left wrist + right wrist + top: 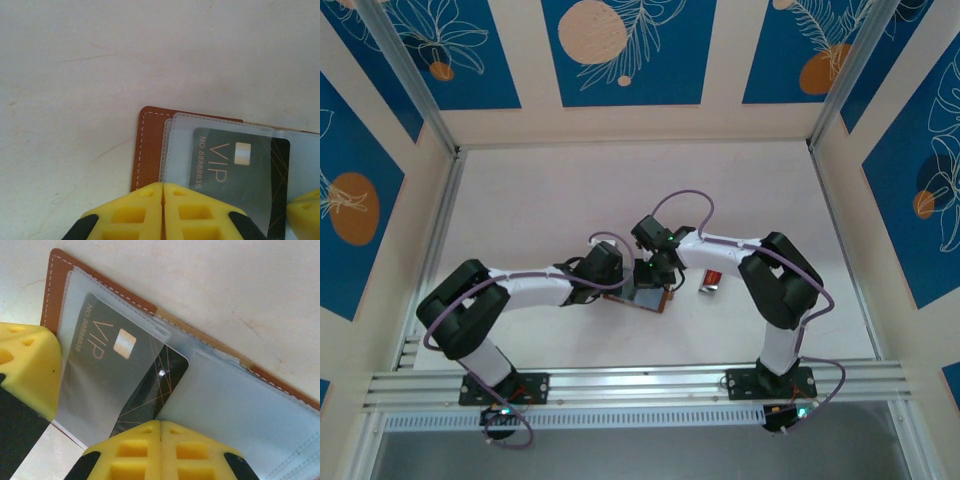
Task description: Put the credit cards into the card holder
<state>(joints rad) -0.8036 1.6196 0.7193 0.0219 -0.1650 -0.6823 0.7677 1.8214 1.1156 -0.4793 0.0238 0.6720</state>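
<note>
My right pincer [161,450] was closed tight, tips at the VIP card's [165,372] bare end. The card lay halfway inside the card holder [52,285]. My left pincer [163,210], closed too, pinned the holder's edge. I judged a straight, flat push best.

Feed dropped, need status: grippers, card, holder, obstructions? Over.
Left gripper shut at edge of card holder. Right gripper shut at end of VIP card; card partway into clear sleeve. Red card loose beside holder. Nothing blocking.
</note>
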